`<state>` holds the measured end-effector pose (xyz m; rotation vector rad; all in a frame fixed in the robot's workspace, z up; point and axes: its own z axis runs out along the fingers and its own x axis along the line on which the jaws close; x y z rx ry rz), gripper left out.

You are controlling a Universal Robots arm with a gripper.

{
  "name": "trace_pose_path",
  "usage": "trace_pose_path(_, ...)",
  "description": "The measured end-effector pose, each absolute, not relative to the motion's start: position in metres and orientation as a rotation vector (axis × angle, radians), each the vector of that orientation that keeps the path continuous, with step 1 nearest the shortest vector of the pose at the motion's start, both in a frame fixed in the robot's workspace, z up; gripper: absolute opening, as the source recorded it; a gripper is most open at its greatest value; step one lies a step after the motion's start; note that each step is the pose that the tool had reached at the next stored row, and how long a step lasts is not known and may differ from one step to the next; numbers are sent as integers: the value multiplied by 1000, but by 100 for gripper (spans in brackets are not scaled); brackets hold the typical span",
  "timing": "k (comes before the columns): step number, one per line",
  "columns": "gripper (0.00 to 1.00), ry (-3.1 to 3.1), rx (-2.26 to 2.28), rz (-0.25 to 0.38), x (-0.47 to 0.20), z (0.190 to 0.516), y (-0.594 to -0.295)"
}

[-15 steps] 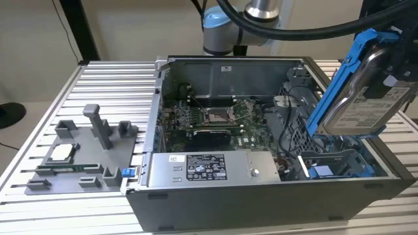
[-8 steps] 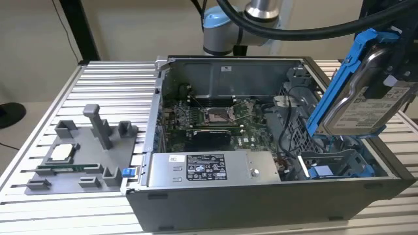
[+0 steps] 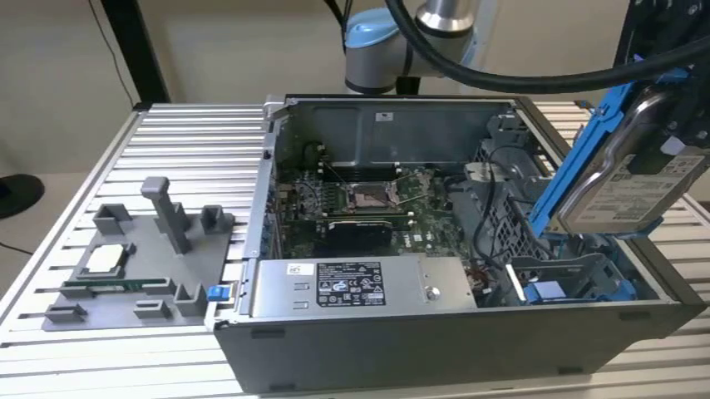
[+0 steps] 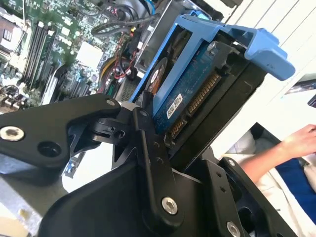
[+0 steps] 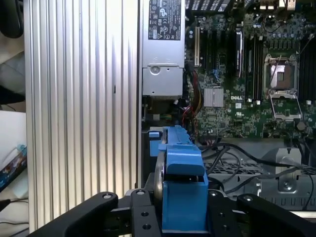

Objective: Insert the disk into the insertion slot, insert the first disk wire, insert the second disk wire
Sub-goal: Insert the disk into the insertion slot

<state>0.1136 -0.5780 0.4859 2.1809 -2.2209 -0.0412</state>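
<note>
My gripper (image 3: 669, 141) is shut on the disk (image 3: 628, 184), a silver drive with a white label in a bright blue carrier. It hangs tilted above the open case's corner at the exterior view's right. Below it lies the insertion slot (image 3: 577, 281), a grey sheet-metal bay with blue tabs. In both wrist views the black fingers (image 4: 148, 148) (image 5: 142, 217) clamp the sides of the disk (image 4: 190, 94) (image 5: 181, 187), connector end toward the second wrist camera. Black cables (image 3: 486, 218) run loose inside the case beside the bay; I cannot tell which are the disk wires.
The open computer case (image 3: 444, 349) stands on a slatted metal table (image 3: 189, 141). Inside are the motherboard (image 3: 367, 199) and a silver labelled power-supply box (image 3: 355, 287). A grey fixture tray (image 3: 133, 266) sits at the exterior view's left. A person's hand (image 4: 298, 140) is nearby.
</note>
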Motion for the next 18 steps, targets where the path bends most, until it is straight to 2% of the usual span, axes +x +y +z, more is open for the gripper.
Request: trace_pose_path(18, 0, -2221, 2181, -41, 124, 453, -578)
